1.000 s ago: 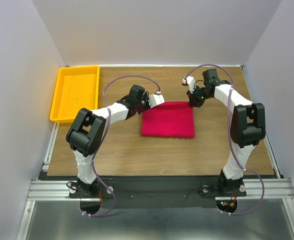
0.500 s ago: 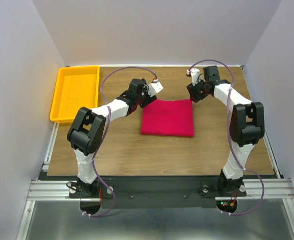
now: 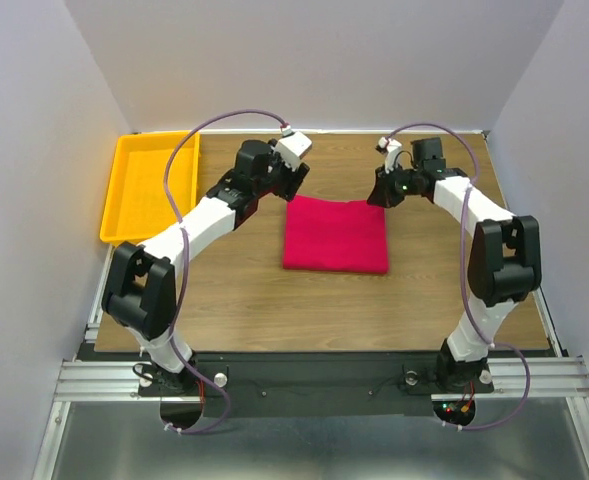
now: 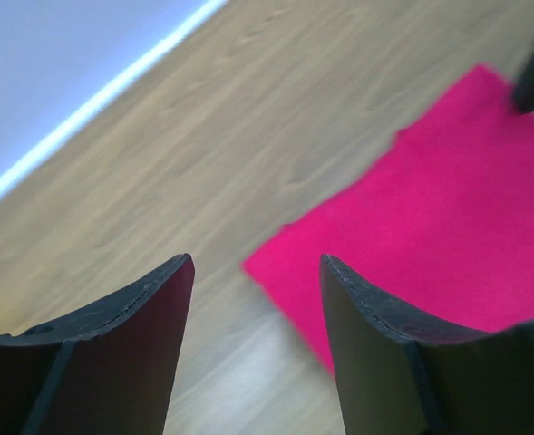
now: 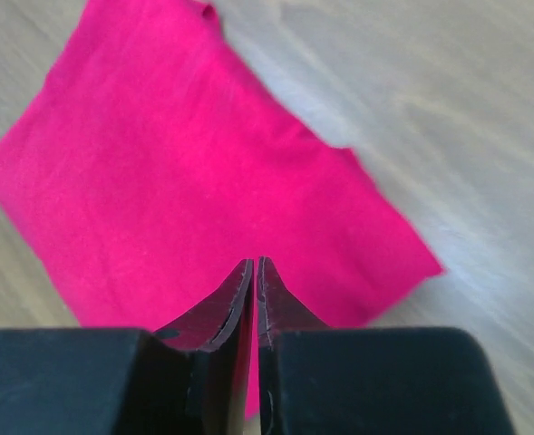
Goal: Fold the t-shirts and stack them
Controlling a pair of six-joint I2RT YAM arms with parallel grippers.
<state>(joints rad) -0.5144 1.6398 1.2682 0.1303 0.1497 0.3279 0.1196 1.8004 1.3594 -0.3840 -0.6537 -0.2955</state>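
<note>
Apart at the left gripper [image 4: 256, 263], nothing clamped, only bare wood and one corner of the t-shirt [image 4: 430, 208] showing through the gap. Hangs just beyond the shirt's far left corner in the overhead view [image 3: 292, 180], above the table [image 3: 254, 300]. Together at the right gripper [image 5: 253, 263], fingers pressed tip to tip with no cloth pinched between them. Sits over the far right corner of the shirt [image 3: 382, 192], close above the fabric. Folded into a flat crimson rectangle [image 3: 336, 235], lying mid-table between the two arms, one far corner slightly puckered in the right wrist view [image 5: 185, 172]. At the table's far left, against the wall, a yellow tray [image 3: 114, 200], well apart from the shirt. Across the stretch between tray and shirt, the left forearm [image 3: 199, 215], slanting from the near edge up toward the cloth. Looping above each arm, purple cables [image 3: 224, 120]. Closing in the table on three sides, pale grey walls [image 3: 304, 60]. At the upper right edge of the left wrist view, a dark blurred shape over the cloth's far corner, too blurred to name.
</note>
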